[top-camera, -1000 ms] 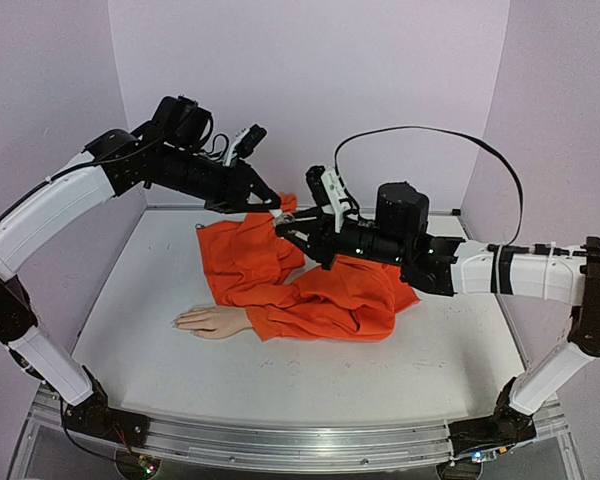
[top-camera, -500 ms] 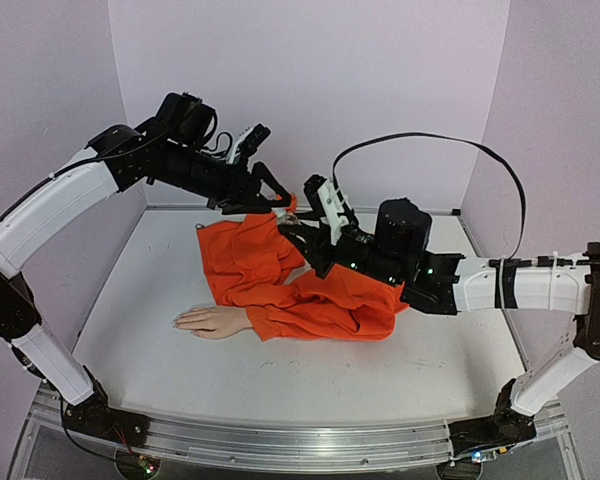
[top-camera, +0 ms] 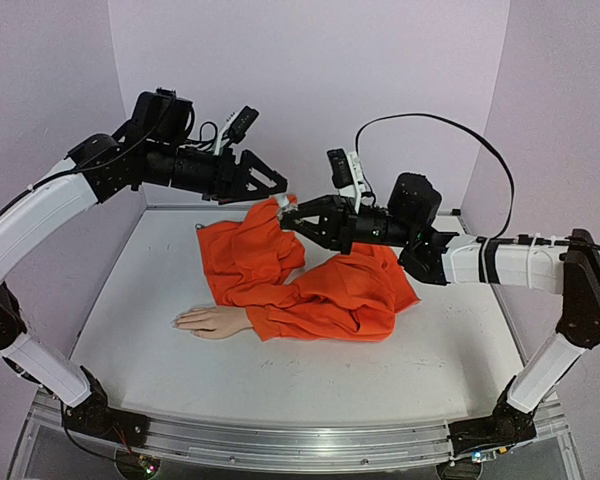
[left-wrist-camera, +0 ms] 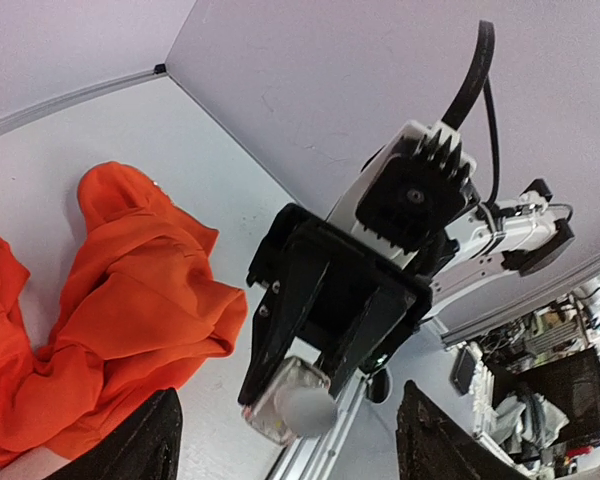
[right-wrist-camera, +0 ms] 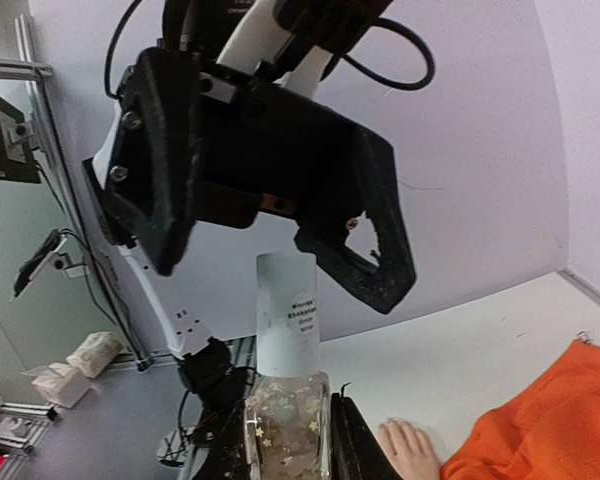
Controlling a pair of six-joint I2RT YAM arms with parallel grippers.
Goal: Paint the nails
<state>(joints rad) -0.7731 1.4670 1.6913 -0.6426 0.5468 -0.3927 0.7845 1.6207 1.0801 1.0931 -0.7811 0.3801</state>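
A small clear glass bottle (right-wrist-camera: 285, 425) with a white cap (right-wrist-camera: 287, 310) is held in the air, my right gripper (right-wrist-camera: 285, 445) shut on its body. The same bottle (left-wrist-camera: 292, 405) shows cap-first in the left wrist view. My left gripper (top-camera: 275, 183) is open, its black fingers (right-wrist-camera: 365, 235) spread just beyond the cap and not touching it. The pale mannequin hand (top-camera: 210, 321) lies flat on the table, coming out of an orange sleeve (top-camera: 310, 290), with both grippers high above and behind it. The nails at its fingertips (right-wrist-camera: 392, 432) are too small to make out.
The orange cloth (left-wrist-camera: 130, 290) is bunched across the middle of the white table (top-camera: 430, 360). Purple walls (top-camera: 320, 80) close in the back and sides. A black cable (top-camera: 430, 125) loops above the right arm. The metal rail (top-camera: 280, 440) runs along the near edge.
My left gripper has opened off the bottle's cap and drawn back to the upper left. The right arm has lifted a little with the bottle, which is still capped.
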